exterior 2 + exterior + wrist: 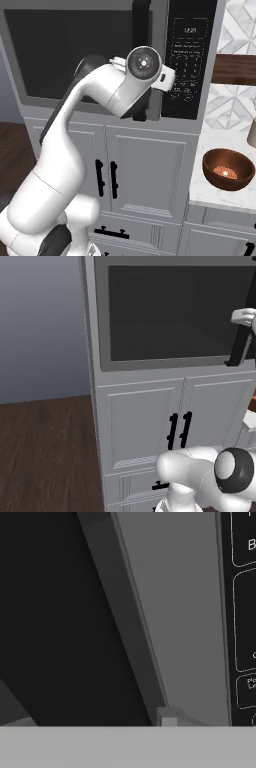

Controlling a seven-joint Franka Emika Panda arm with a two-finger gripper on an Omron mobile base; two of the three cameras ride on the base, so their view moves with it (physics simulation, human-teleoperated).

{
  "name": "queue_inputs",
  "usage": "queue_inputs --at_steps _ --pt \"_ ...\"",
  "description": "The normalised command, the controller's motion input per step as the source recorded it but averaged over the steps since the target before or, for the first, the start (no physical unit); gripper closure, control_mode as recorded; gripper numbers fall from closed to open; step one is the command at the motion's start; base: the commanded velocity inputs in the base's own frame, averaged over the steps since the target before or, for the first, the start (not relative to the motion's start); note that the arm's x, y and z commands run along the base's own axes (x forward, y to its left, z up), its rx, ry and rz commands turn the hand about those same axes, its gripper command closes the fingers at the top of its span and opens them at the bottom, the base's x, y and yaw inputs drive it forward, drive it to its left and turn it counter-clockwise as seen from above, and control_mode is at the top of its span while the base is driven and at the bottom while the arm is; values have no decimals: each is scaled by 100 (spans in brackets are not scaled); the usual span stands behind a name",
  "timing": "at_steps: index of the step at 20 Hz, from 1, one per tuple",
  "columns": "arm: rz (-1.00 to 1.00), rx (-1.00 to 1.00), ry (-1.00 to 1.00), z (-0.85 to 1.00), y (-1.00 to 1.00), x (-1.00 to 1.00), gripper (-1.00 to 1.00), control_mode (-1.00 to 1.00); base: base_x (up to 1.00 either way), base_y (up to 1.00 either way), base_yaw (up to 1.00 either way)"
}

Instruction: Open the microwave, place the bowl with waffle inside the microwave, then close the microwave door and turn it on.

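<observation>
Black bar handle [127,627] of the microwave door [175,313], still shut, sits right before the hand; jaw state cannot be told. Step: opening. Next: clamp and pull outward. Bowl [228,169] with waffle waits at the counter's [212,192] front edge.

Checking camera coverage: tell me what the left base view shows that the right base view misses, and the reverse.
Left only: a broad view of dark wood floor and grey wall. Right only: the whole brown round bowl on the white counter, the microwave's dark control strip. Both: the grey microwave's dark glass door, black bar handle, grey cabinet doors, white arm.
</observation>
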Motion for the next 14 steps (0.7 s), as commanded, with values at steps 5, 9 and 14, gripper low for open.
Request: queue_inputs --at_steps 5,9,14 --pt "-13 -1 0 -1 14 -100 100 -100 0 0 0" --pt "-42 -1 5 0 31 -100 100 -100 0 0 0" --pt "-43 -10 13 -4 39 -100 100 -100 0 0 0"
